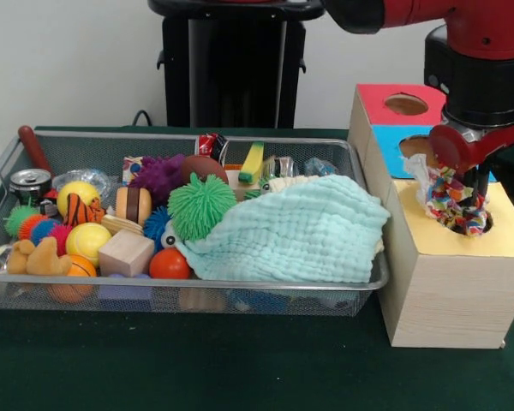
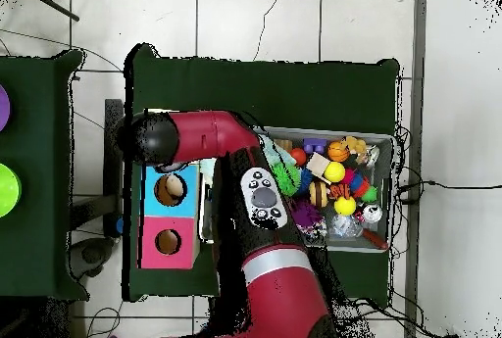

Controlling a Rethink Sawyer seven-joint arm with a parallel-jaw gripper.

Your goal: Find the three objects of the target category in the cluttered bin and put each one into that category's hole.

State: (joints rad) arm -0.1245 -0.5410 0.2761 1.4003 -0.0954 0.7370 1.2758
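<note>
The silver wire-mesh bin [image 1: 197,134] lies at the left, full of toys; it also shows in the overhead view [image 2: 390,197]. My gripper [image 1: 467,190] hangs over the yellow-topped wood box [image 1: 463,282] at the right. It is shut on the multicoloured confetti wrapper [image 1: 450,197], whose lower end sits in the round hole [image 1: 487,224]. A clear crinkly wrapper [image 1: 94,178] lies at the bin's back left. Another clear one [image 1: 281,165] lies at the bin's back edge. In the overhead view my arm [image 2: 211,138] hides the gripper and the yellow box.
A pale green quilted cloth [image 1: 291,231] covers the bin's right half. A green spiky ball [image 1: 201,205], yellow balls, a wooden block and a can lie left of it. The blue-topped box [image 1: 385,145] [image 2: 169,189] and red-topped box [image 1: 385,98] [image 2: 167,241] stand behind the yellow one.
</note>
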